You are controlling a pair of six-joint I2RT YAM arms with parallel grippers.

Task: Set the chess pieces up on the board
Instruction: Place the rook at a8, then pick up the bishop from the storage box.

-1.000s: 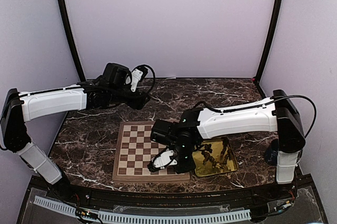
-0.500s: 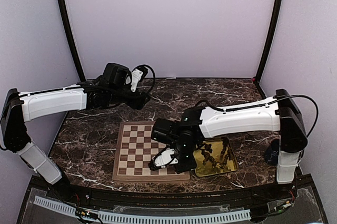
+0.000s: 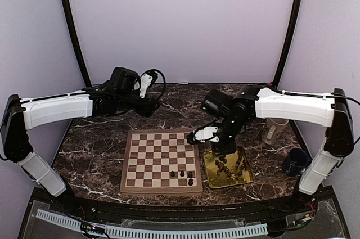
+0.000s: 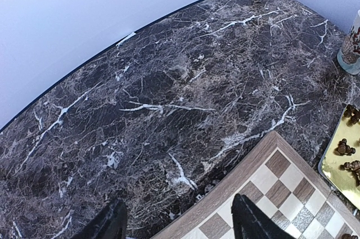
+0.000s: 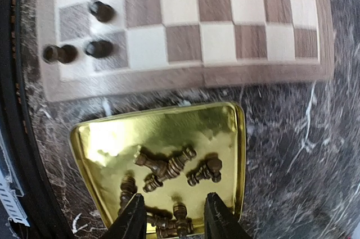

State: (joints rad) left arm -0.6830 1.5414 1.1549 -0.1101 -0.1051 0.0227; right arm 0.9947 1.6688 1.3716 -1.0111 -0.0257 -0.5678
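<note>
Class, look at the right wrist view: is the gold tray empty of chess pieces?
No, several dark chess pieces lie scattered on their sides in the gold tray.

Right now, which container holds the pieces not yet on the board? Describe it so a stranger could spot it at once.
Find the checkered board on the marble table. Just off its right edge lies a flat rectangular tray with dark chess pieces jumbled inside. It alone is flat and shiny gold; the clear cup and dark blue cup farther right are neither.
</note>
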